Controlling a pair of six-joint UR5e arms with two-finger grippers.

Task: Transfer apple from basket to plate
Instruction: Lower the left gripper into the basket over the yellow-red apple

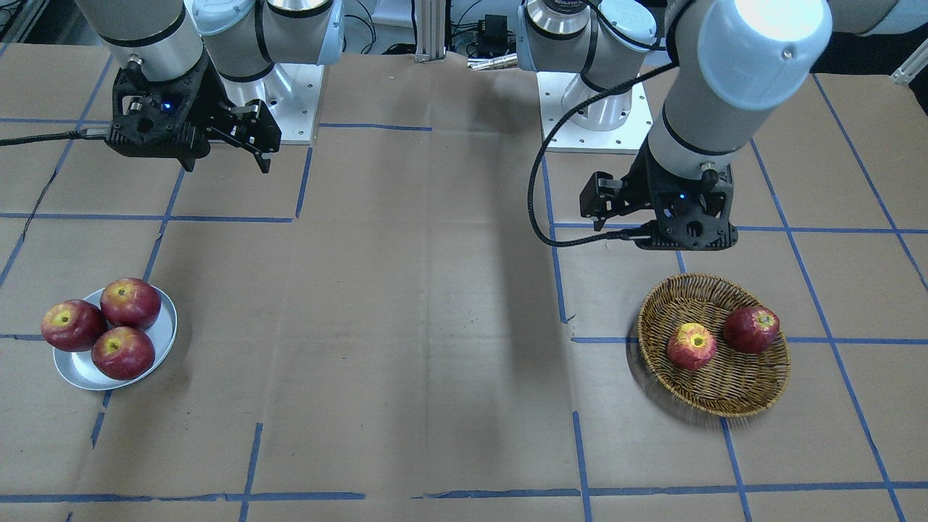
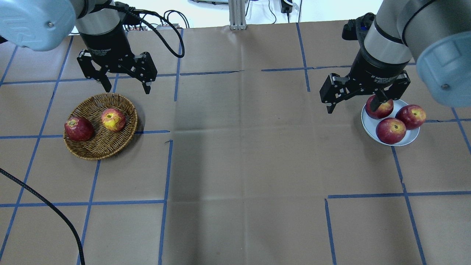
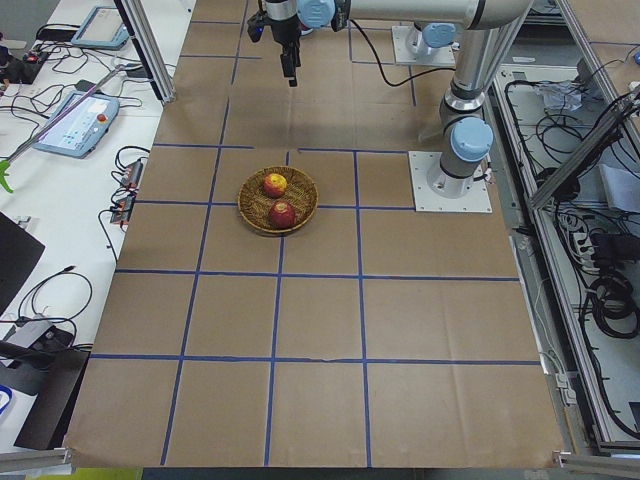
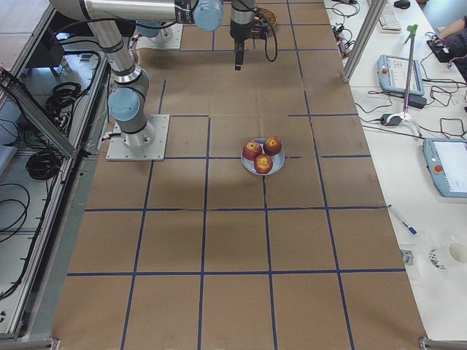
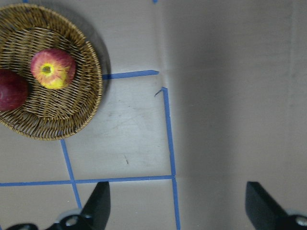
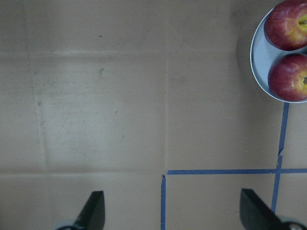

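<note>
The pale red apple (image 2: 113, 119) with a yellow stem patch lies in the wicker basket (image 2: 99, 147) beside a darker red apple (image 2: 78, 129). It also shows in the front view (image 1: 692, 346) and in the left wrist view (image 5: 53, 68). My left gripper (image 2: 128, 88) is open and empty, raised well above the table beside the basket. The metal plate (image 2: 411, 137) holds three dark red apples (image 2: 390, 130). My right gripper (image 2: 351, 106) is open and empty, raised above the table next to the plate (image 6: 256, 57).
The table is covered in brown paper with a blue tape grid (image 2: 167, 165). The basket (image 1: 725, 395) and the plate (image 1: 80, 370) sit at opposite ends. The arms' base plates (image 1: 591, 116) stand at the robot's side.
</note>
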